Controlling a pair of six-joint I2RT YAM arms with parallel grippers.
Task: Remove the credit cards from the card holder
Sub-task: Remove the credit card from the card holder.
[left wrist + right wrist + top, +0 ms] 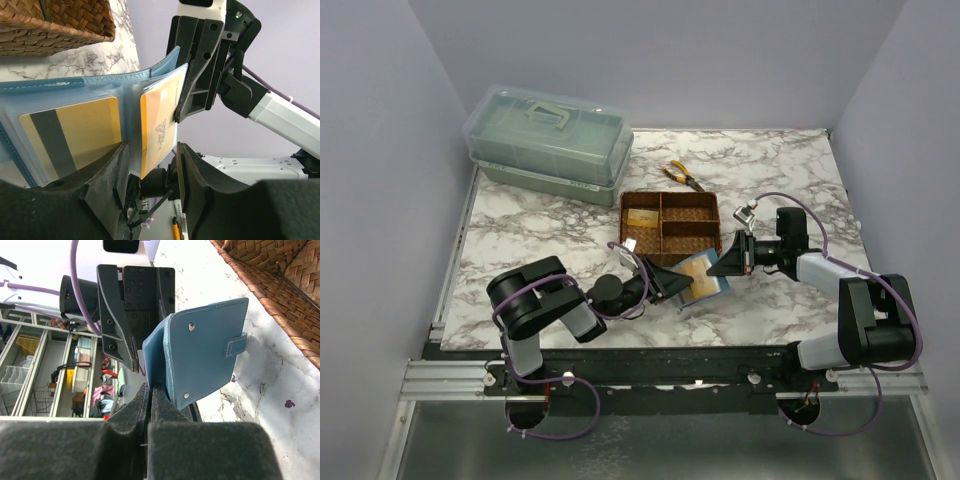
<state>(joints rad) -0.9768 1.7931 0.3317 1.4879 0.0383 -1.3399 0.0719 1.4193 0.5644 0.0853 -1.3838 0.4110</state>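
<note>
Out near the middle of the table (540,235), well past the two arm bases, the card holder (705,280) is hanging between both pincers, just in front of the woven tray (672,195). The left gripper (672,286) is sitting at its open inner side with jaws parted, straddling one clear sleeve rather than squeezing it. The right gripper (728,262) is sitting on the opposite side, pinched tight on the edge of the blue cover.

Counting stuff: one holder, and two credit cards (80,135) showing inside it. The striped card is lying in the left sleeve, and the pale card (160,120) is sitting right between the left fingers (107,197). A loose card (642,218) is lying in the tray's left compartment, so three total.

The holder is hanging spread open like a book, its length running roughly from one pincer to the other, with the inside facing the left one. The striped card is lying crosswise to that line. The pale one is angled to the camera, so I can't tell its long axis.

Farther back, one pair of pliers (682,176) and one green lidded box (548,140) are sitting on the marble.
</note>
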